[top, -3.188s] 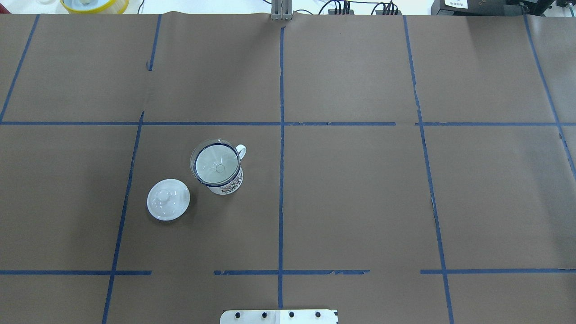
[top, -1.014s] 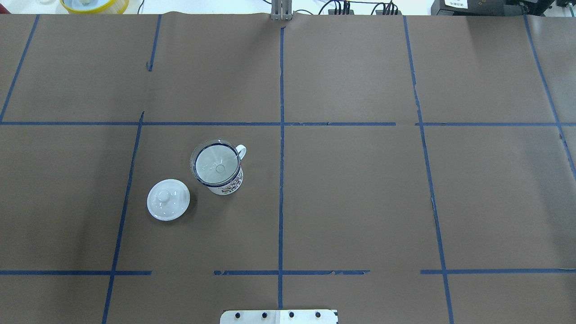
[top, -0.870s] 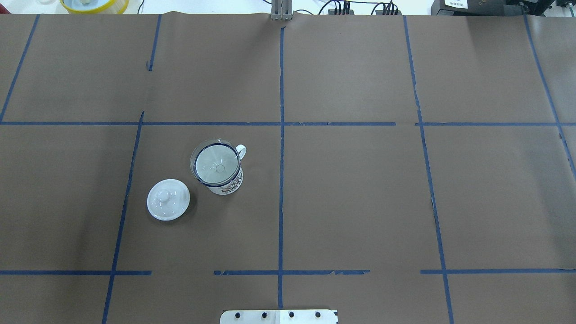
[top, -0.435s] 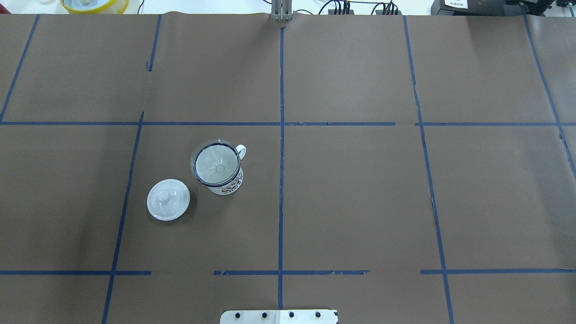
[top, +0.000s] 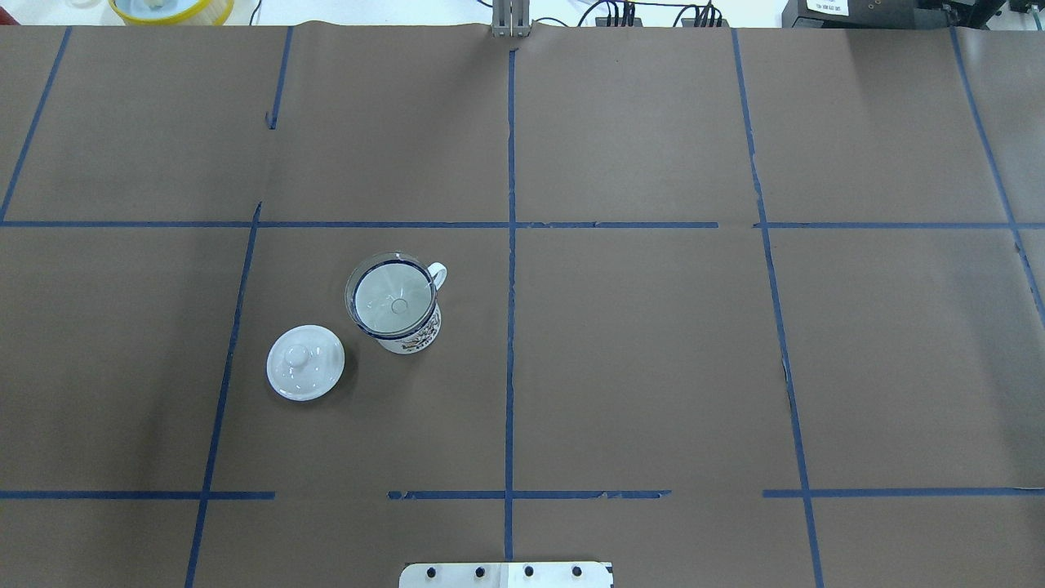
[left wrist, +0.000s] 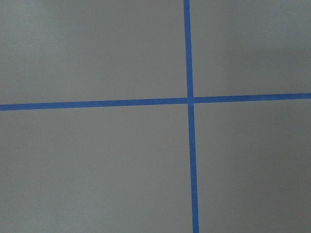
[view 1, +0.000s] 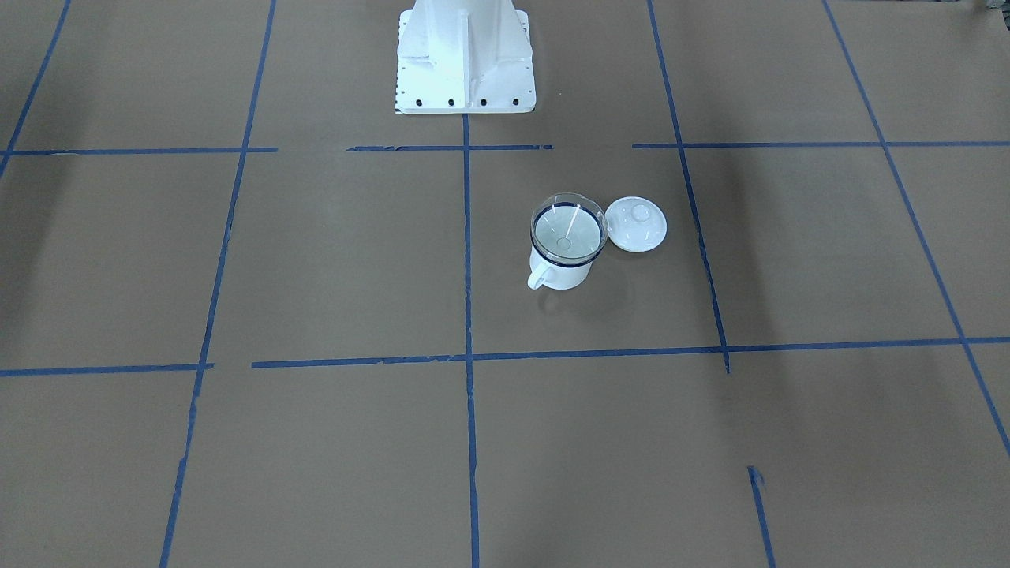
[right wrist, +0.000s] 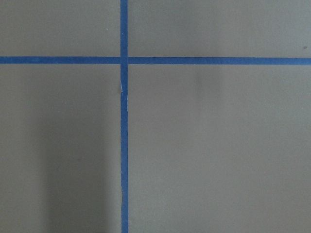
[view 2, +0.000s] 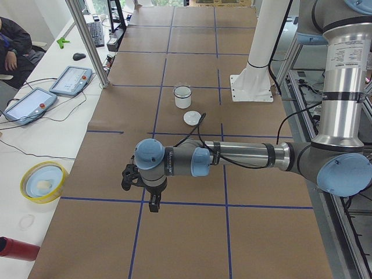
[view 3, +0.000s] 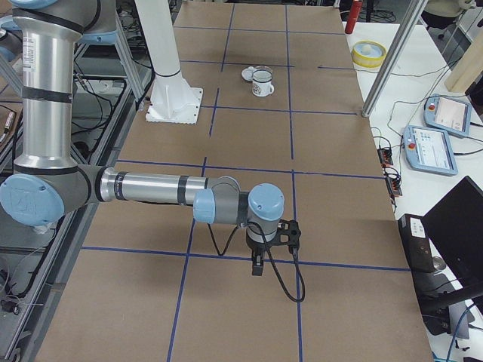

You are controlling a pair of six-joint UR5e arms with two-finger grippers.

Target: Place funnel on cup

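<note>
The clear funnel (top: 390, 296) sits in the mouth of the white cup (top: 416, 333), which has a dark blue rim and stands upright left of the table's centre line. Both show in the front view, funnel (view 1: 567, 230) on cup (view 1: 562, 274). No gripper is near them. My left gripper (view 2: 152, 206) hangs over the table's far left end, seen only in the exterior left view. My right gripper (view 3: 256, 268) hangs over the far right end, seen clearly only in the exterior right view. Both are open.
A round white lid with a knob (top: 305, 362) lies on the table just beside the cup. The white robot base (view 1: 464, 55) stands at the table's near edge. A yellow bowl (view 2: 42, 182) and tablets (view 2: 70, 80) lie on the side bench.
</note>
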